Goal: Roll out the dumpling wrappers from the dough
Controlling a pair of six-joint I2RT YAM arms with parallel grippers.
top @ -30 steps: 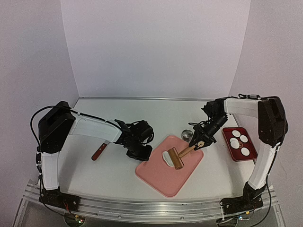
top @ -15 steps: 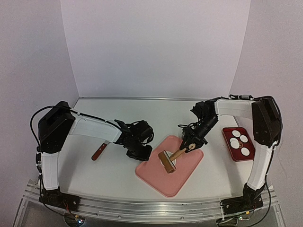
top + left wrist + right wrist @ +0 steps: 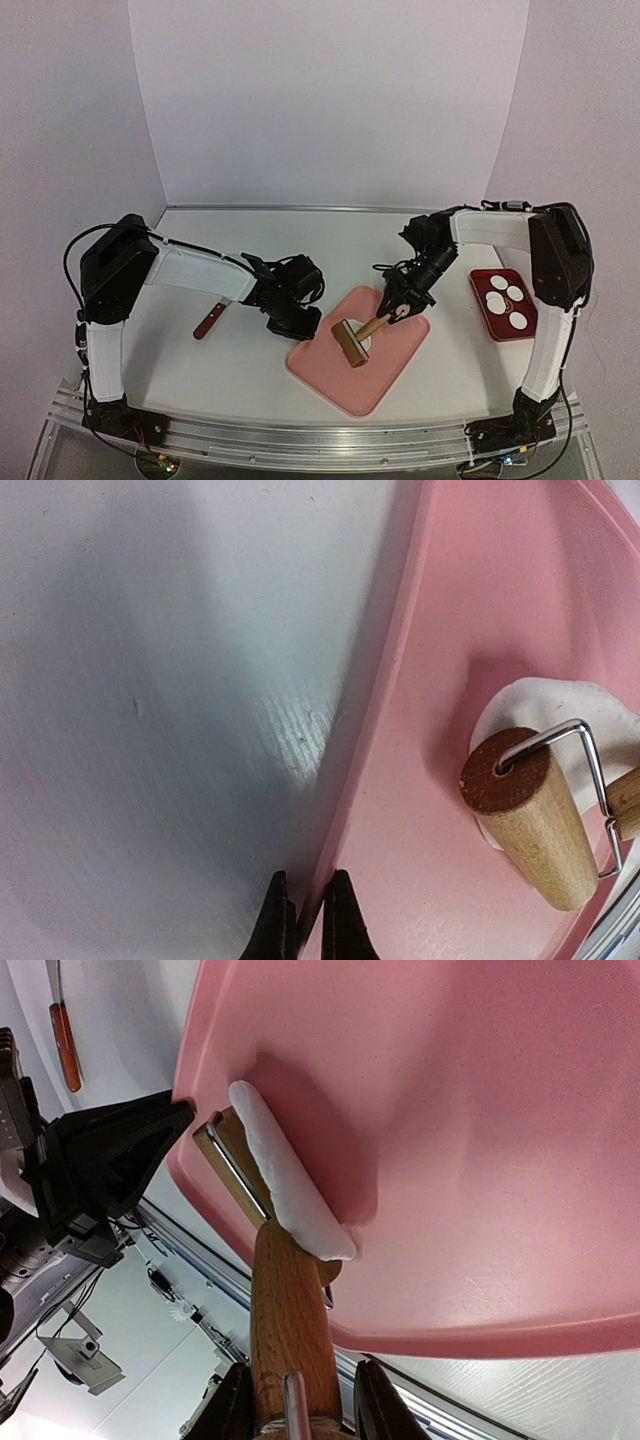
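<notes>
Dough (image 3: 363, 341): one small white piece on the pink board (image 3: 330, 375), near the board's middle. Thin, with an uneven edge. The left wrist view shows the dough (image 3: 560, 702) partly under the roller (image 3: 530, 820). From the right wrist it reads as a pale strip (image 3: 290, 1185) against the roller's frame.

Roller (image 3: 351, 343): wooden barrel with a wire frame and a wooden handle (image 3: 290, 1330). The barrel lies across the dough's left part, and the handle angles up and right.

Right gripper (image 3: 401, 304): clamped on the handle, with a finger on each side of it (image 3: 232, 1405), above the board's far right edge.

Left gripper (image 3: 300, 324): fingers closed with the board's rim between them. The tips (image 3: 310, 920) sit right at the board's left edge (image 3: 400, 660).

Wrappers (image 3: 514, 293): four neat white discs in a red tray (image 3: 484, 300) to the right of the board, well apart from the dough.

Red-handled tool (image 3: 208, 323): lies on the white table (image 3: 240, 370) left of the board, beside the left arm. Its working end is too small to make out.
</notes>
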